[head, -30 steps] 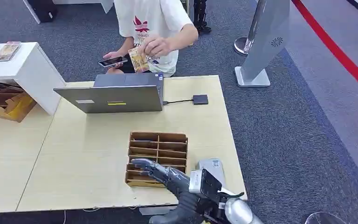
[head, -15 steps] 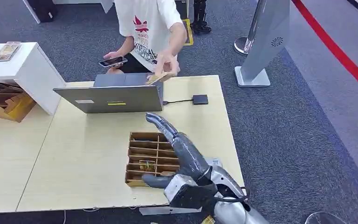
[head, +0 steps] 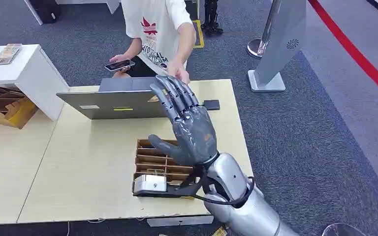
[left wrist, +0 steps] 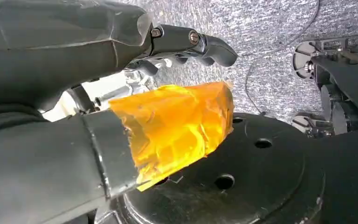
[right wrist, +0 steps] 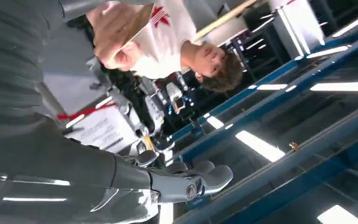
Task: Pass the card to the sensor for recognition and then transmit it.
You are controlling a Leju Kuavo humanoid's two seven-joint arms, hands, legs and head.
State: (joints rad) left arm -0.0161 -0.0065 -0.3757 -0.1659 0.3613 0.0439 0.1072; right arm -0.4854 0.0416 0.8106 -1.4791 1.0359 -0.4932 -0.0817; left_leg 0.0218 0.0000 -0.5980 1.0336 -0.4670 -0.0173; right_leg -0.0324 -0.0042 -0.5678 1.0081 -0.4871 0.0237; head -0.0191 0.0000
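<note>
Closest in, low and right of centre in the head view, the right hand (head: 189,129) is raised with its palm toward the person, fingers straight and close together, nothing in it. Its silver forearm runs off the bottom edge. Behind the wrist, the wooden slotted organizer (head: 150,160) on the pale table (head: 78,167) is half covered by the arm, so what lies in its near slots is hard to make out.

The left hand (left wrist: 121,70) hangs over carpet, fingers loosely curled and apart from the thumb, gripping nothing; its thumb (left wrist: 172,123) is wrapped in orange tape.

Past the fingertips, the grey laptop (head: 115,101) stands open, and the small dark sensor box (head: 211,104) on its cable peeks out just right of the fingers.

The card (right wrist: 133,23) is in the person's hand (right wrist: 112,39), at the upper left of the right wrist view. It is seen nearly edge-on, tan, its long axis slanting up to the right; its face cannot be read. In the head view the robot's fingers cover it almost wholly, at upper centre.

Farther off, the person's other hand holds a phone (head: 118,65).
</note>
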